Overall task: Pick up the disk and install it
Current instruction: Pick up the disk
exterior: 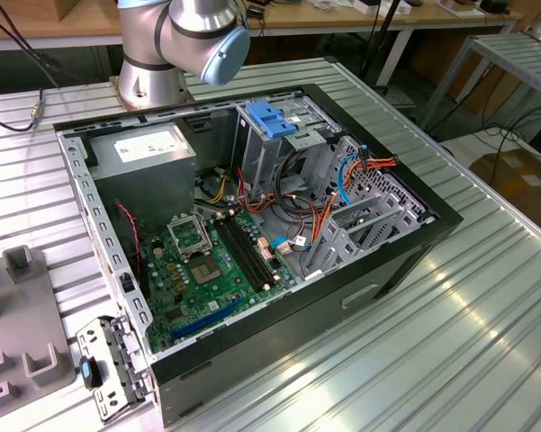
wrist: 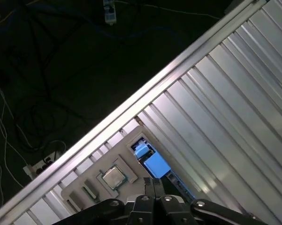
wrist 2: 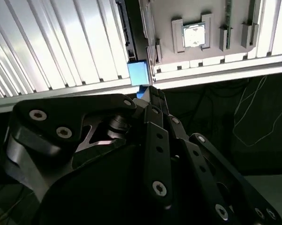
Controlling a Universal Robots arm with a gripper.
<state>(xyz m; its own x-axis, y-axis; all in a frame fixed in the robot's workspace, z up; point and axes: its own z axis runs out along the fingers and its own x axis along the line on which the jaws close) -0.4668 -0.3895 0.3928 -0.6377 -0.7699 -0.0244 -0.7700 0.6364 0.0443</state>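
Note:
The disk (wrist: 156, 164) stands on edge in a grey fixture tray (wrist: 131, 154) near the table's rim. In both wrist views I see its bright blue end tab and a thin dark edge (wrist 2: 126, 28) running away from it. My gripper (wrist: 154, 183) hangs just over the blue tab (wrist 2: 137, 72), and its two black fingers are pressed together with nothing between them. In the second wrist view the gripper (wrist 2: 150, 91) ends right at the tab; I cannot tell if it touches.
The tray also holds a square processor chip (wrist 2: 193, 35). Dark floor with cables (wrist: 33, 117) lies past the ribbed metal table's edge (wrist: 145, 93). In the exterior view an open computer case (exterior: 252, 243) sits mid-table, with a light-blue latch plate (exterior: 272, 117) on its drive cage.

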